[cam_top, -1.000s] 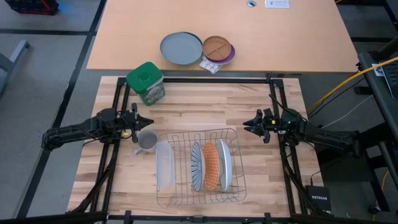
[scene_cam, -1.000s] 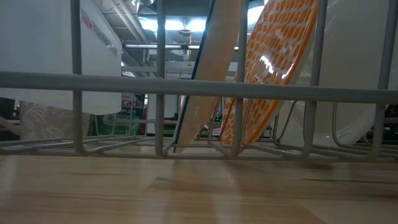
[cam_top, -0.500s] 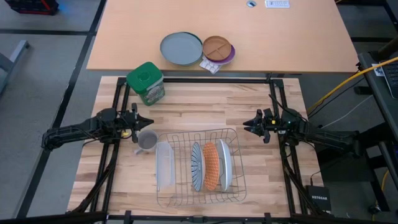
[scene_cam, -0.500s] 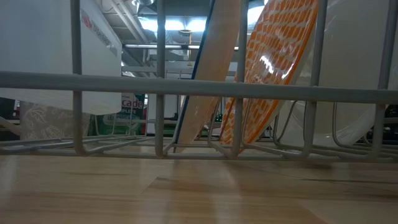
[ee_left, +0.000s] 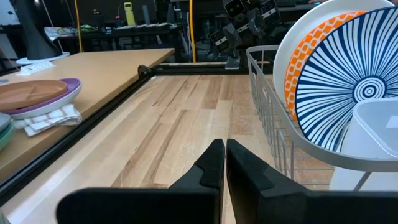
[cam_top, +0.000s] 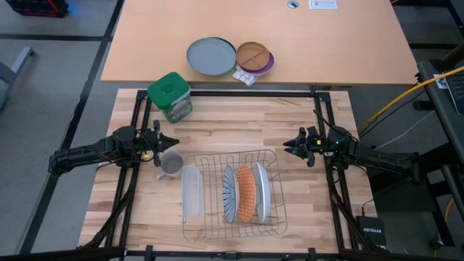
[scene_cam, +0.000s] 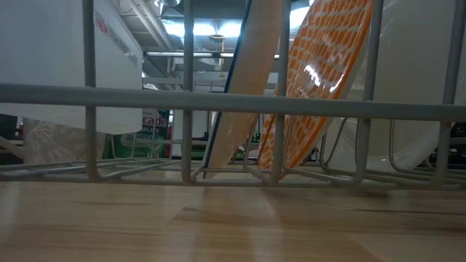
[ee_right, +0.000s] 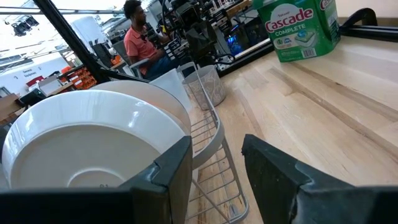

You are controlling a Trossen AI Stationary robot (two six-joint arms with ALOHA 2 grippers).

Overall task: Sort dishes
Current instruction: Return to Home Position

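Three plates stand on edge side by side in the wire dish rack (cam_top: 217, 228): the blue-and-white striped plate (cam_top: 229, 193) on the left, the orange-red patterned plate (cam_top: 246, 193) in the middle, the plain white plate (cam_top: 262, 191) on the right. They lean in the rack's slots, as the low view shows (scene_cam: 320, 80). My left gripper (cam_top: 174, 142) is shut and empty beside the rack's far left corner. My right gripper (cam_top: 285, 150) is open and empty beside the rack's far right corner.
A grey cup (cam_top: 171, 164) and a white container (cam_top: 191, 191) are at the rack's left. A green detergent tub (cam_top: 170, 96) stands at the far left. A grey plate (cam_top: 211, 56) and a brown divided plate (cam_top: 254, 56) lie on the far table. A person (ee_right: 143, 40) sits beyond.
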